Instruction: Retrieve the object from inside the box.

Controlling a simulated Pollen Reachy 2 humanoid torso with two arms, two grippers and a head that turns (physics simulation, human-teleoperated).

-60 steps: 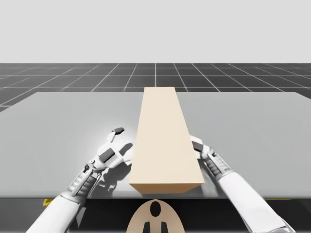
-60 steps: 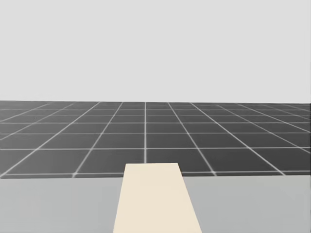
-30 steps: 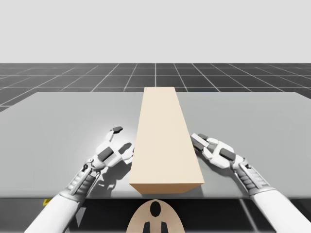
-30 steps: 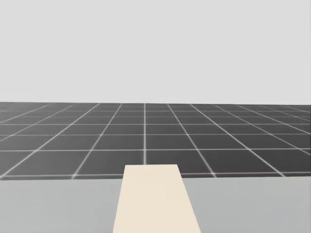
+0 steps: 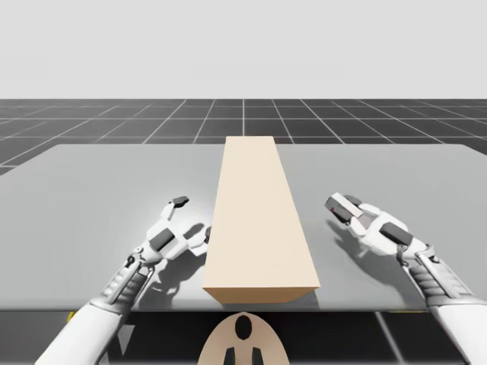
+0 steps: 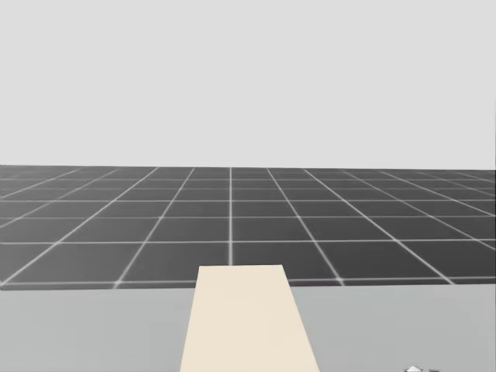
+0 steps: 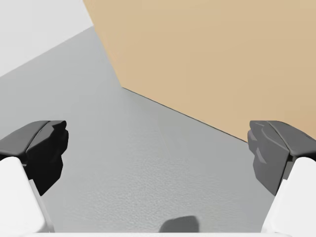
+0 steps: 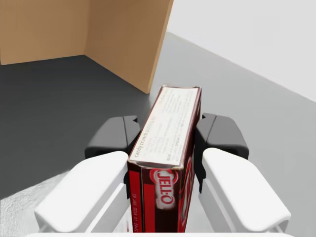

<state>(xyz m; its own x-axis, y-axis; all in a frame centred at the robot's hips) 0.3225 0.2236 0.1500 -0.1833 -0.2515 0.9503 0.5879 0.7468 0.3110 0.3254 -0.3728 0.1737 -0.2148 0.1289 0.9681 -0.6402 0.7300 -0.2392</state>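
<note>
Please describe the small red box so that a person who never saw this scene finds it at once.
On the grey table lies a long tan box. To its right, my right end effector is shut on the red box. It is the only dark red thing here, small and narrow.

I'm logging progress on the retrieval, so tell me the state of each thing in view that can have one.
tan box: resting on the table, top closed, apparently open on the side facing my right gripper.
dark red box: outside the tan box, clamped from both sides.
right gripper: shut on the dark red box, apart from the tan box.
left gripper: open, empty, beside the tan box's wall.
</note>
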